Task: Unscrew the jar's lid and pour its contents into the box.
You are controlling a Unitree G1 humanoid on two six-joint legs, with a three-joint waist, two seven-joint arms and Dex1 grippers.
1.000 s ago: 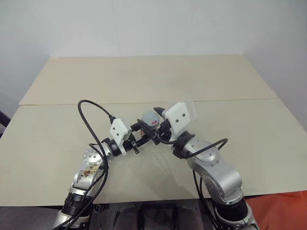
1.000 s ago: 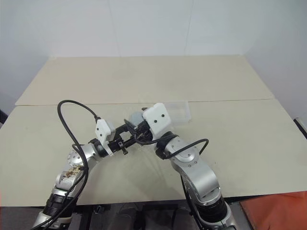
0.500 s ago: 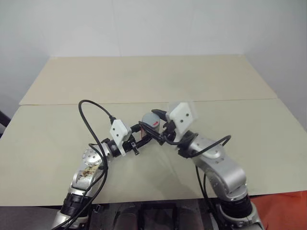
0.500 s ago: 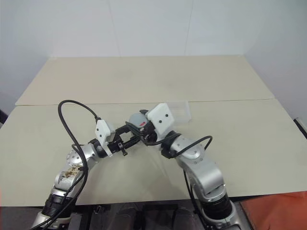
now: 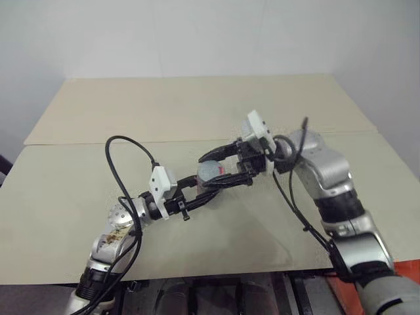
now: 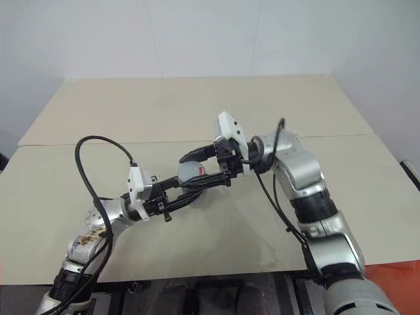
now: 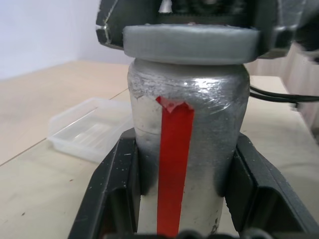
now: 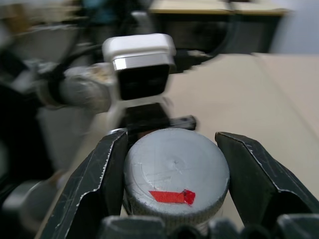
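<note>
Over the last second the right arm has swung its elbow out to the robot's right and turned its wrist hard, so the right tool (image 8: pixel 174 186), which had reached in from below, now comes at the lid (image 8: pixel 175 175) from the side with its 2 fingers clamped on the rim. The left tool (image 7: pixel 179 194) is closed on the jar (image 7: pixel 187 144), held above the desk (image 5: pixel 98 190). The lid looks seated, so this seems 1 unscrewing turn; the box (image 7: pixel 87 132) lies just beyond.
</note>
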